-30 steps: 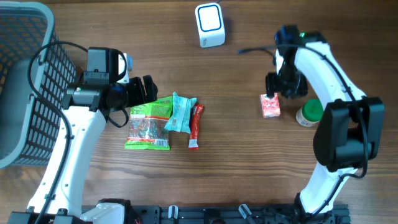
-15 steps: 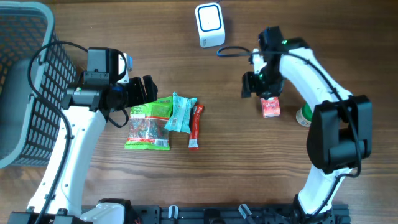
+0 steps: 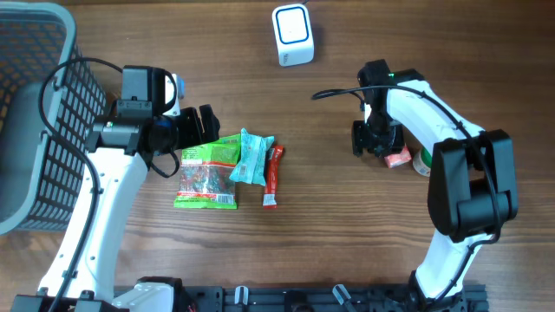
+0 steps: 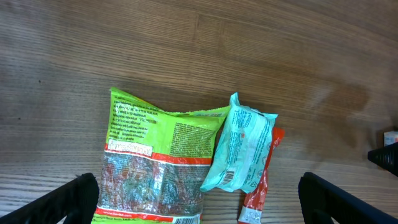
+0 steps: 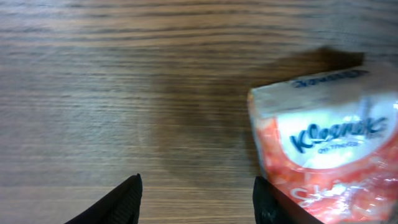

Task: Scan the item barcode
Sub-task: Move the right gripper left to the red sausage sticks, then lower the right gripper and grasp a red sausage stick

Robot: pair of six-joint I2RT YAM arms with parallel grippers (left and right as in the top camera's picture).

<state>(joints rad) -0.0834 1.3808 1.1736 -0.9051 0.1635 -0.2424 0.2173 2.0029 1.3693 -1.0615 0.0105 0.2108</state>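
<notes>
A small tissue pack (image 5: 329, 149) lies on the brown wooden table (image 5: 124, 74), over on the right side. It is orange and white, with blue letters that say Kleenex. At the bottom, the right gripper (image 5: 196, 202) shows two black fingers (image 5: 112, 202) held apart, with bare wood between them. One finger is right at the pack's edge

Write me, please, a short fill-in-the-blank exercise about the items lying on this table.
1. The tissue pack bears the brand name ____.
2. The teal packet partly overlaps the ____ bag.
3. The thin stick beside that packet is ____ in colour.
4. The grey basket stands on the robot's ____ side.
Missing words: Kleenex; green; red; left.
</notes>
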